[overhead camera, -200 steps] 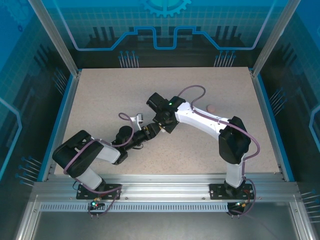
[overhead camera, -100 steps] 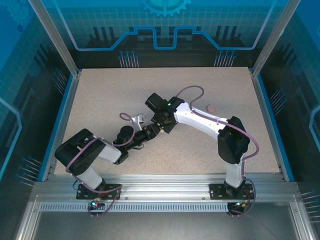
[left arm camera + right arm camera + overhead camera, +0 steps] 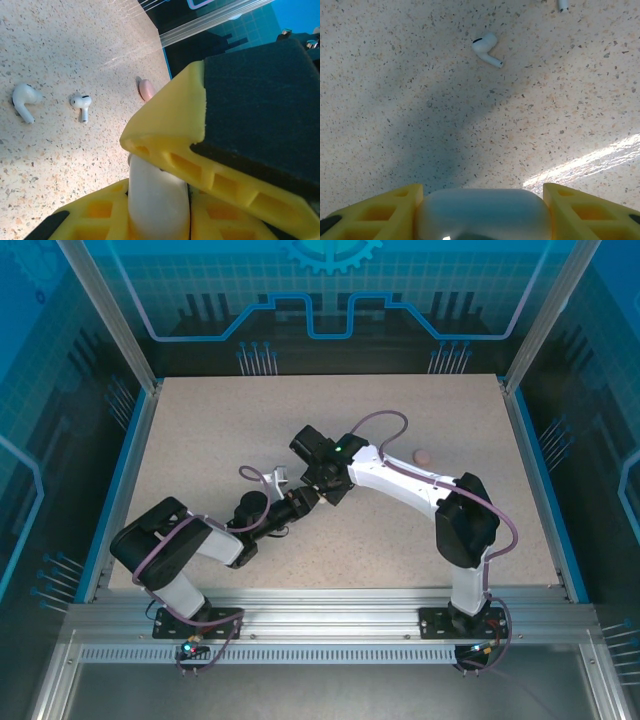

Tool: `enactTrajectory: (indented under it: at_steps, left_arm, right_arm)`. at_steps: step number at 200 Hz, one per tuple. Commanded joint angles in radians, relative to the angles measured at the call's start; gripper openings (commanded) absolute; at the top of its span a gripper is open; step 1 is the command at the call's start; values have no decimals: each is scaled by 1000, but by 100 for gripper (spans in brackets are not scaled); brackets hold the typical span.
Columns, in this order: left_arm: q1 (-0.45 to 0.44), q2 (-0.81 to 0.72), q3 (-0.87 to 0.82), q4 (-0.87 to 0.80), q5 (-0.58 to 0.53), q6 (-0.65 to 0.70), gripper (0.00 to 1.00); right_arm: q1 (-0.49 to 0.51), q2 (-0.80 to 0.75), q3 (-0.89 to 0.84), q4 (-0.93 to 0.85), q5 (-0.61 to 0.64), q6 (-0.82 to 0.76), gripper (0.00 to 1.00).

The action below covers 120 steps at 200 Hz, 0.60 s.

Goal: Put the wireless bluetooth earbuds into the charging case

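Mid-table, the two grippers meet, the left gripper (image 3: 305,503) just below the right gripper (image 3: 322,486). The right gripper (image 3: 482,202) is shut on a white charging case (image 3: 482,215) that spans its yellow fingers (image 3: 385,210). In the left wrist view, the left gripper (image 3: 157,187) is shut on one end of the same white case (image 3: 157,200). The right gripper's yellow and black finger (image 3: 220,130) lies across it from above. Two white earbuds (image 3: 24,100) (image 3: 81,104) lie on the table beyond. In the right wrist view, one white earbud (image 3: 486,50) lies ahead.
A small pink rounded object (image 3: 423,455) (image 3: 146,90) lies on the speckled table (image 3: 200,430) just behind the right forearm. A raised blue rim (image 3: 120,480) borders the table. Another white stem (image 3: 563,5) pokes in at the top edge of the right wrist view.
The left arm has shifted slightly forward and to the right. The right arm has barely moved, and the grippers stay together mid-table.
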Motion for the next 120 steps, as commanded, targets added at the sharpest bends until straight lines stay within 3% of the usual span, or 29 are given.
enactTrajectory:
  at_steps: [1,20,40,72,102,120]
  left_arm:
    - [-2,-20,5,17,-33,33,24]
    - [-2,-33,2,4,-39,35,22]
    - [-2,-47,-2,-5,-45,39,13]
    - [-3,-78,-6,-39,-31,47,8]
    - [1,-163,11,-162,48,102,3]
    - [8,-228,38,-264,123,164,2]
  right_arm:
    - [23,4,27,-31,-4,20,50]
    - [23,4,26,-30,-2,22,50]
    - [22,3,26,-25,-1,20,52]
    - [-4,-44,36,-35,42,-32,75]
    - [-53,-203,-27,-48,150,-164,78]
    - [-90,-355,-166,55,188,-285,79]
